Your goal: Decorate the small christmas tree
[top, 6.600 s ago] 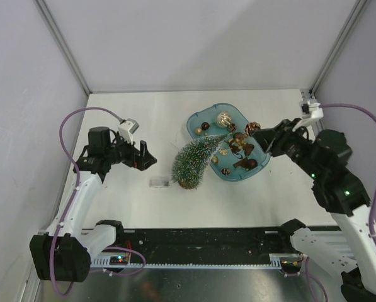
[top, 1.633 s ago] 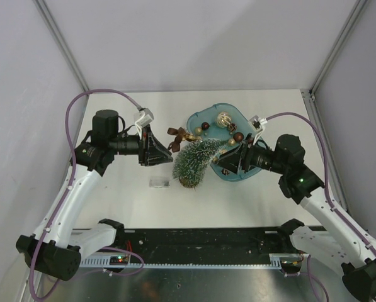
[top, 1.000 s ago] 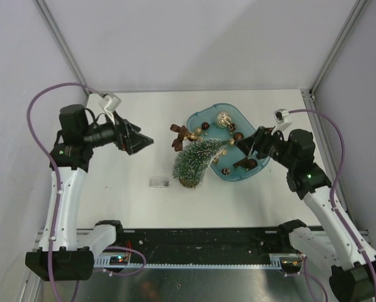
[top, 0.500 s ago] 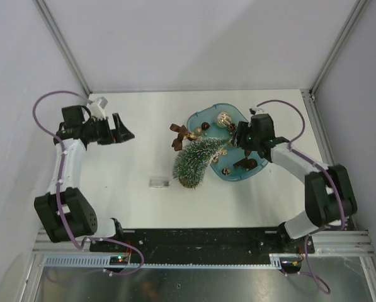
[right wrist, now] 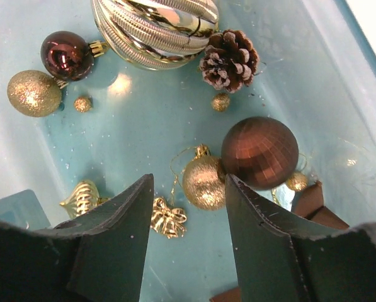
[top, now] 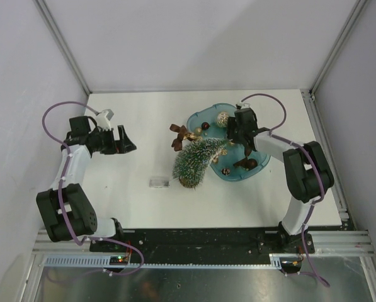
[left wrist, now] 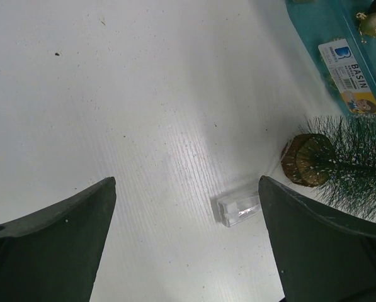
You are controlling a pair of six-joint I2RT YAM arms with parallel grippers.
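The small christmas tree lies tipped on its side, its tip toward the teal tray; its brown base also shows in the left wrist view. A brown bow lies on the table left of the tray. My right gripper is open and empty over the tray, above a gold glitter ball, a gold bow charm and a brown faceted ball. My left gripper is open and empty at the left, well apart from the tree.
A small clear plastic box lies left of the tree's base, also in the left wrist view. The tray holds a big silver-gold ribbed ball, a pinecone, a dark red ball and other ornaments.
The brown bow moved from the tray side onto the table left of the tray. My left arm has pulled back to the left; my right gripper has moved in over the tray.
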